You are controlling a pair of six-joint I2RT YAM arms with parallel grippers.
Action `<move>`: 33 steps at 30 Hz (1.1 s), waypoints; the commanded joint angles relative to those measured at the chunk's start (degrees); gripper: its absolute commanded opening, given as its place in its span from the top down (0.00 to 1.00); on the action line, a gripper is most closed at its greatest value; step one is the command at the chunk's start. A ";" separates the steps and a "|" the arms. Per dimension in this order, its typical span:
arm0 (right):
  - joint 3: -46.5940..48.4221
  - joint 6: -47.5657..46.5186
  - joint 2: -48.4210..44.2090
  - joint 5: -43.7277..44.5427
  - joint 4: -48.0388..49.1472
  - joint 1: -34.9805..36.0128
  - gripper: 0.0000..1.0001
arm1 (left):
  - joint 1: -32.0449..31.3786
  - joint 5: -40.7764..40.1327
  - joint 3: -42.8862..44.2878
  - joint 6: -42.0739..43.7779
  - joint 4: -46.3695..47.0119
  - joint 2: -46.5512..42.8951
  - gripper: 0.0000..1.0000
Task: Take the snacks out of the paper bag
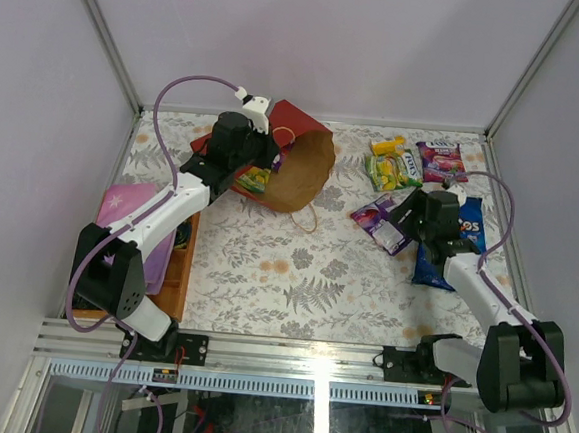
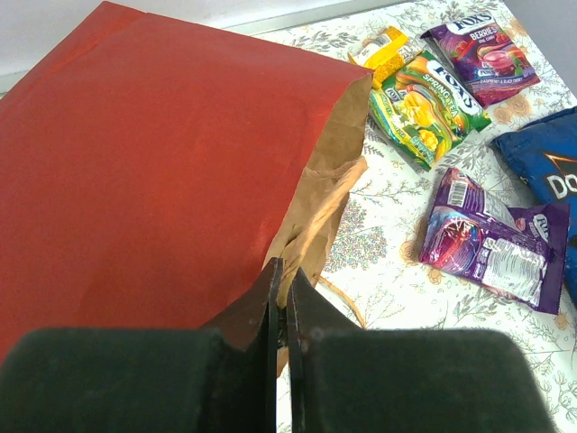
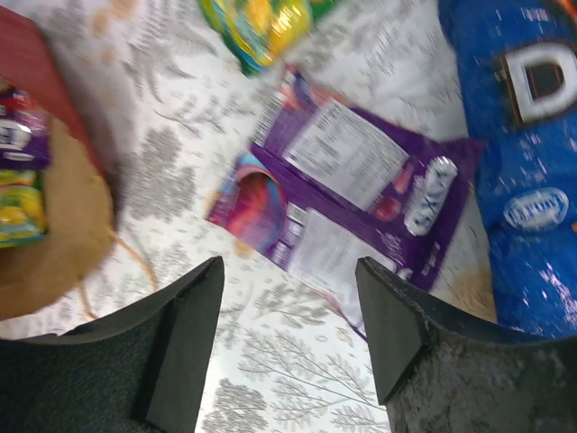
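Observation:
The paper bag (image 1: 299, 162) lies on its side at the back left, red outside (image 2: 153, 162), its brown mouth toward the right. My left gripper (image 2: 281, 271) is shut, pinching one of the bag's cord handles at the mouth. A green-yellow packet (image 1: 254, 180) and a purple one (image 3: 16, 135) show inside the bag. Out on the cloth lie a purple packet (image 3: 352, 180), the blue Doritos bag (image 3: 523, 135), a green-yellow packet (image 2: 428, 99), an orange one (image 2: 383, 45) and a berries packet (image 2: 482, 50). My right gripper (image 3: 288, 269) hovers open and empty just in front of the purple packet.
A flat pink-purple item with stars (image 1: 130, 204) rests on a wooden tray (image 1: 180, 268) at the table's left edge. A tan cord handle (image 1: 309, 218) trails from the bag onto the floral cloth. Walls close in on three sides.

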 commanded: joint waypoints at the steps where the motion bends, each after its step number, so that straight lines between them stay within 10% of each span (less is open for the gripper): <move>1: 5.42 -2.90 -0.67 -3.72 -2.15 -0.23 0.36 | 0.46 0.90 0.69 -0.27 2.26 0.34 0.99; 20: -5.49 -1.72 5.56 -4.38 3.12 -0.21 0.44 | 0.47 0.45 0.83 0.07 1.45 0.10 0.99; 33: -0.09 -6.02 -7.65 -0.75 0.49 3.86 0.30 | 0.44 0.91 1.01 -0.10 1.65 0.31 0.99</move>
